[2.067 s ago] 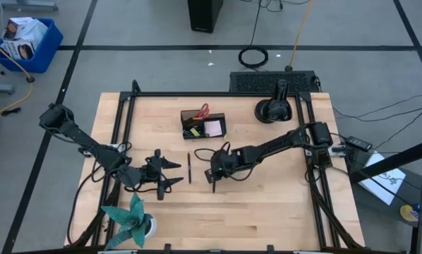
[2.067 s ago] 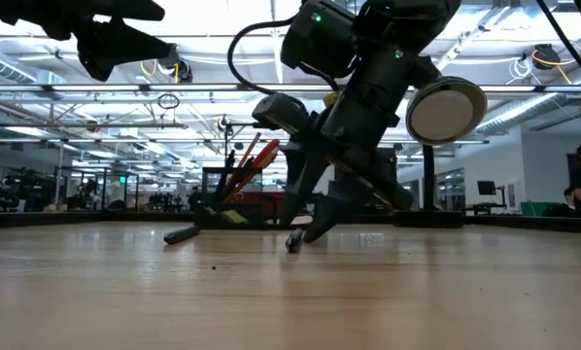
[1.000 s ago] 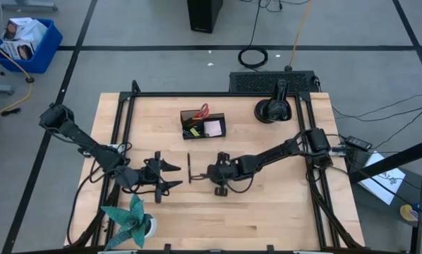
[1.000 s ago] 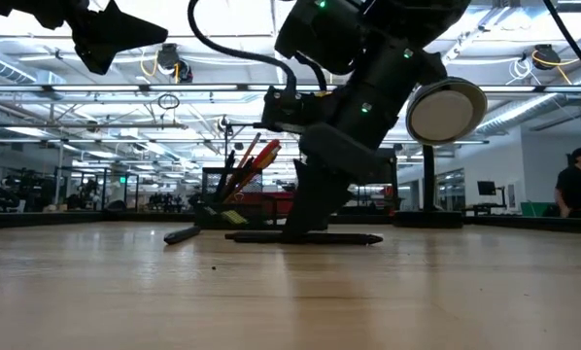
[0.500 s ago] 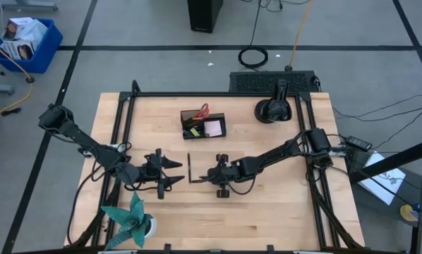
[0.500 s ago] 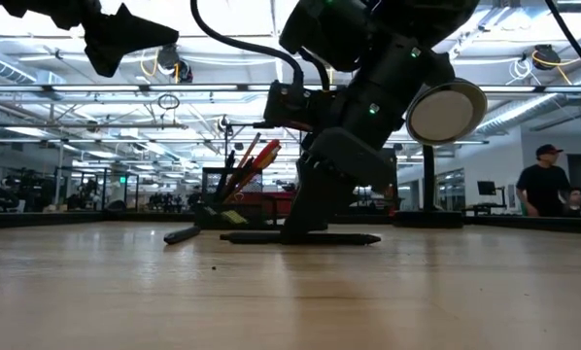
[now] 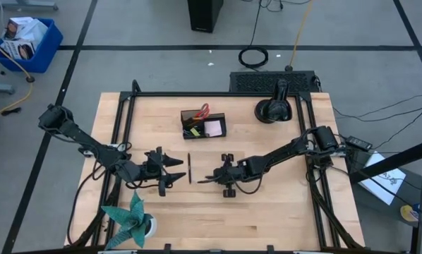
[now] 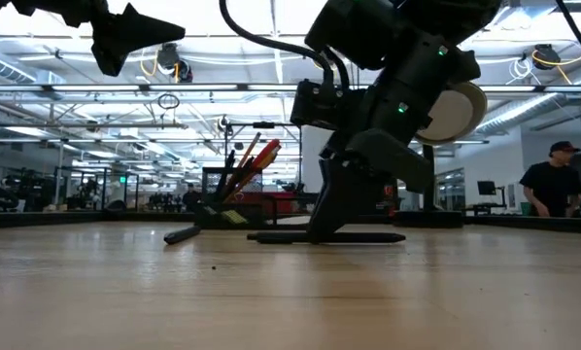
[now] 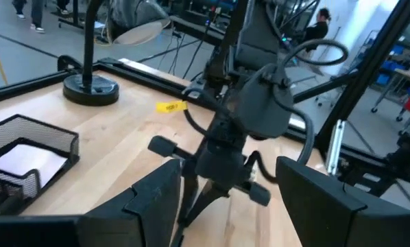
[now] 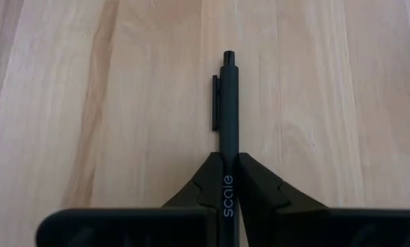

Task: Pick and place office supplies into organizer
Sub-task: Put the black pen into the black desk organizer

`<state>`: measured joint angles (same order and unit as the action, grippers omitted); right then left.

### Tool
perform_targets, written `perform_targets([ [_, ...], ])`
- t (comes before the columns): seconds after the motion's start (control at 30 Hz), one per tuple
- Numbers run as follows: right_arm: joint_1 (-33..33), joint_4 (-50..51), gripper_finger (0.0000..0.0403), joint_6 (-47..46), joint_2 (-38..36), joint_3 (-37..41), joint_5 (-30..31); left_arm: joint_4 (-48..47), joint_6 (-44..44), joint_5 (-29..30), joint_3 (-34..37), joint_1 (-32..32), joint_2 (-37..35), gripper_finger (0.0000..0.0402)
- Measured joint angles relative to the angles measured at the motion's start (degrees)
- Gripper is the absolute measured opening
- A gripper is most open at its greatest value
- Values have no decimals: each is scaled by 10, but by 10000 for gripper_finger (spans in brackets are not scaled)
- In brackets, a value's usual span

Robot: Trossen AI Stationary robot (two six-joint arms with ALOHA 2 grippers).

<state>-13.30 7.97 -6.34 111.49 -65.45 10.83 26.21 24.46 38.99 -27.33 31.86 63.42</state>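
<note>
Pen (image 10: 226, 116), slim and matte black with a clip and the word "scale" on its barrel, lies flat on the pale wood bench (image 7: 267, 204), pinched between the right gripper's (image 7: 201, 180) narrow jaws. The right wrist view shows that grip plainly, the dark wedge-shaped fingertips (image 10: 263, 189) pressed to either side of the barrel and the clicker end pointing away from the wrist. The low view shows what that one cannot: the pen's long axis runs level along the boards. From above, a second pen (image 7: 189, 168) lies near the middle, between the two grippers. The left gripper (image 7: 174, 169) hovers nearby, jaws spread wide and holding nothing. A black mesh organizer (image 7: 204, 125) sits farther back, with red scissors and a pink pad inside.
</note>
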Motion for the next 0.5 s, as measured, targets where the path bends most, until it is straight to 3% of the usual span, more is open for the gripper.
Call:
perform_targets([
  [0.5, 6, -68, 18, 39, -37, 0, 27, 3, -1, 0, 0, 0, 0, 244],
])
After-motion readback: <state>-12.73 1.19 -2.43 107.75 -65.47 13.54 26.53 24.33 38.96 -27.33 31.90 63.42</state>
